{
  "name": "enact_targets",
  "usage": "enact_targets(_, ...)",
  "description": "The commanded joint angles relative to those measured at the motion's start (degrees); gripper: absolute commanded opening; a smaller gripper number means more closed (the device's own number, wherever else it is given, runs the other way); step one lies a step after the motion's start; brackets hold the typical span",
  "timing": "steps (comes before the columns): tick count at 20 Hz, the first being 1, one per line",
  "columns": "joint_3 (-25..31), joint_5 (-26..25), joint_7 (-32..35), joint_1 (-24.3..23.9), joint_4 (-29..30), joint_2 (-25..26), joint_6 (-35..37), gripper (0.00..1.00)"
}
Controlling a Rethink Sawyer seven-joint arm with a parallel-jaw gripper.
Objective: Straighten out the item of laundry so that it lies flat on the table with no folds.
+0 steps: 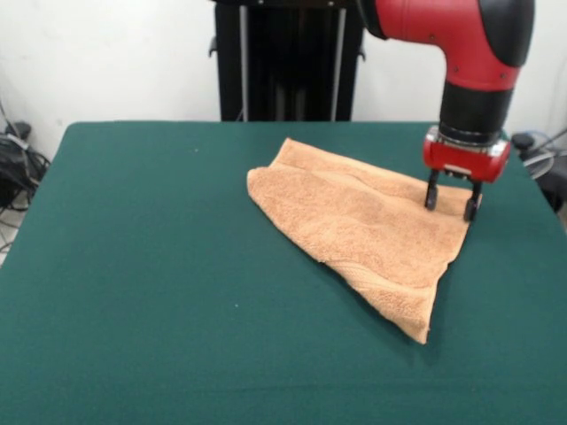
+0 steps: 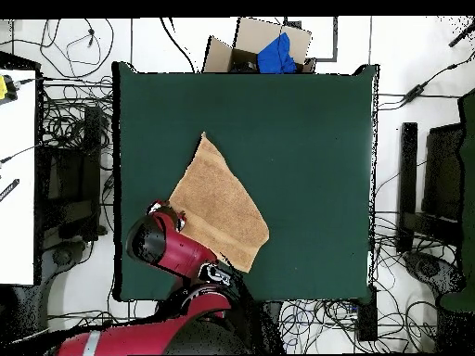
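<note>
Towel first: the light orange-tan terry-cloth hand towel lies on the dark green felt-topped rectangular table, folded over itself into a rough triangle instead of spread out square. In the front view its broad end sits toward the far side of the table, right of centre, and it narrows to a point reaching toward the near edge. A woven border band runs along its lower left side. In the overhead view the same cloth shows as a wedge, its tip aimed at the table edge opposite me and its wide end close to my arm.

My pincer hangs from my red and black wrist straight down over the towel's right-hand corner. Its two dark fingers stand apart, a gap showing between them, and their tips touch or nearly touch the cloth; I cannot tell which. Nothing is clamped between them.

In the overhead view a cardboard box with blue fabric in it sits beyond the table's opposite edge.
</note>
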Motion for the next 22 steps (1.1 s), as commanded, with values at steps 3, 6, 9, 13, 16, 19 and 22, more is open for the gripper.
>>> enact_targets(3, 5.8, 1.2, 18.6, -1.3, -4.3, 3.2, -3.0, 1.00)
enact_targets(6, 6.2, 1.1, 18.4, -1.4, -4.8, 3.6, -2.3, 1.00)
enact_targets(9, 5.7, 1.6, 17.7, -0.8, -5.1, 3.9, -1.8, 1.00)
enact_targets(13, 4.5, 2.5, 16.7, 0.4, -5.1, 4.0, -1.2, 1.00)
enact_targets(16, 4.1, 1.8, 15.8, 0.2, -4.8, 4.1, -0.7, 1.00)
enact_targets(19, 5.1, 0.4, 16.3, -1.0, -3.8, 3.8, -1.0, 1.00)
enact_targets(22, 5.5, -0.2, 16.5, -1.4, -3.4, 3.7, -1.2, 1.00)
